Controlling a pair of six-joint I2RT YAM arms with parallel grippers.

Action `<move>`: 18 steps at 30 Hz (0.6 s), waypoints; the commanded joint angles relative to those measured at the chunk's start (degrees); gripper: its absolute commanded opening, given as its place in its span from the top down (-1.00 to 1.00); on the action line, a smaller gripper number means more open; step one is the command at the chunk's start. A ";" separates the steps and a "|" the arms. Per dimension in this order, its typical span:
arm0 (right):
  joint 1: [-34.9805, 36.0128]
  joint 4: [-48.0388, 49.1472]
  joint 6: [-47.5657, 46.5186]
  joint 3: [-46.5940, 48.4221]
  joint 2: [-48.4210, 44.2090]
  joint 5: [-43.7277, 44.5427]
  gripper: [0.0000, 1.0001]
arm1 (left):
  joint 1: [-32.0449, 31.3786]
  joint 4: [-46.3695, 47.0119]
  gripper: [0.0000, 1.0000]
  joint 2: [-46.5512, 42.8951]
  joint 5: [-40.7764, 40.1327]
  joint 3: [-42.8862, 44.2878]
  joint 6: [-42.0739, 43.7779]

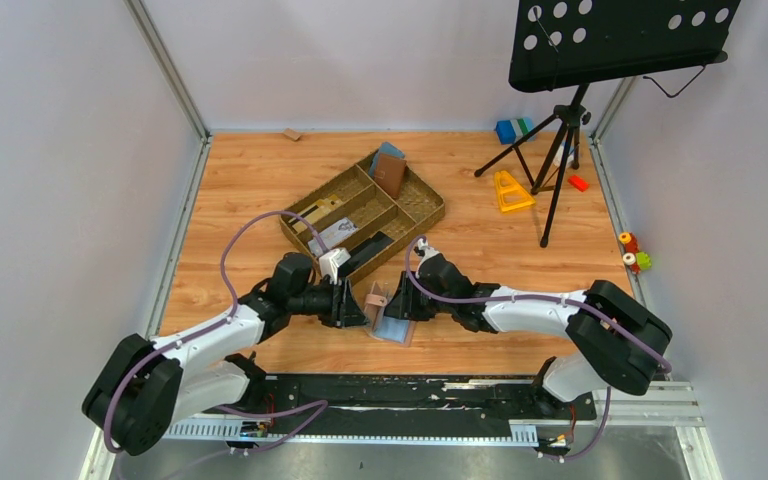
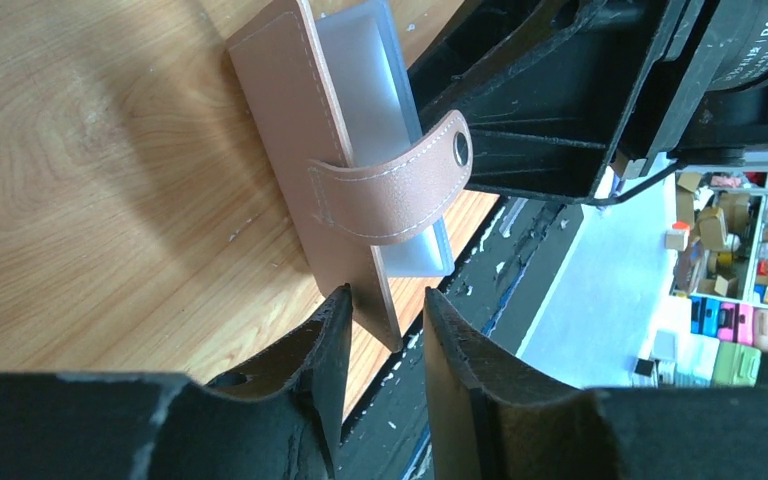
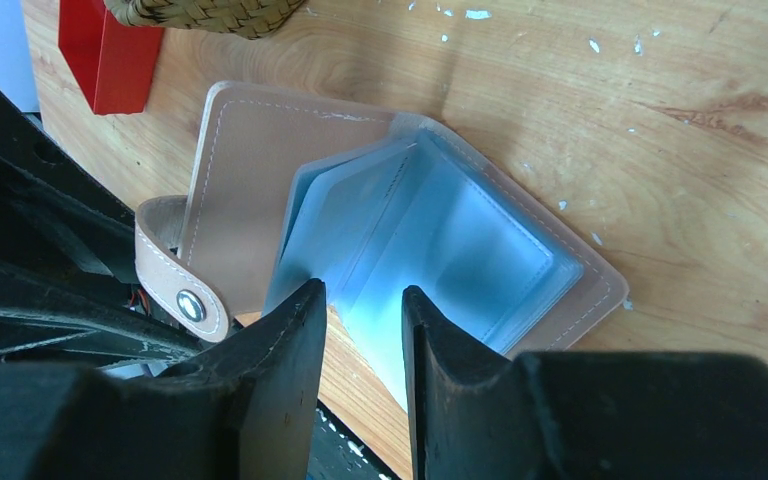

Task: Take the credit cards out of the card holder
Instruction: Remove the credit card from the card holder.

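Note:
The card holder (image 1: 392, 326) lies open on the wooden table between my two grippers. One tan cover (image 2: 300, 130) stands on edge with its closing tab (image 2: 390, 195) curling off it. My left gripper (image 2: 387, 295) is open, with the cover's lower corner between its fingers and a gap on the right side. My right gripper (image 3: 363, 290) is open over the blue-grey sleeves (image 3: 440, 240), and one clear leaf reaches down between its fingers. I cannot make out any credit cards in the sleeves. In the top view the left gripper (image 1: 355, 300) and right gripper (image 1: 400, 300) flank the holder.
A woven divided tray (image 1: 425, 215) stands just behind the grippers, holding a brown wallet (image 1: 390, 172) and other items. A red block (image 3: 100, 50) sits near the tray. A music stand (image 1: 560, 120) and a yellow triangle (image 1: 510, 190) are at the back right. A black rail (image 1: 410, 395) runs along the near edge.

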 commanded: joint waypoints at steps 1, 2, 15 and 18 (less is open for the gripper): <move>0.42 2.69 0.13 -0.06 -0.45 -0.03 0.32 | 0.06 2.34 0.14 0.84 -0.12 0.57 0.17; 0.41 2.81 0.18 -0.09 -0.43 -0.19 0.32 | 0.04 2.18 0.06 0.87 -0.32 0.65 0.34; 0.42 2.97 0.16 0.27 -0.16 -0.63 0.32 | -1.72 -0.23 -0.42 2.38 -4.09 3.26 1.13; 0.38 3.02 0.17 0.17 -0.17 -0.68 0.33 | -2.41 -0.26 -0.43 3.31 -4.93 3.72 1.22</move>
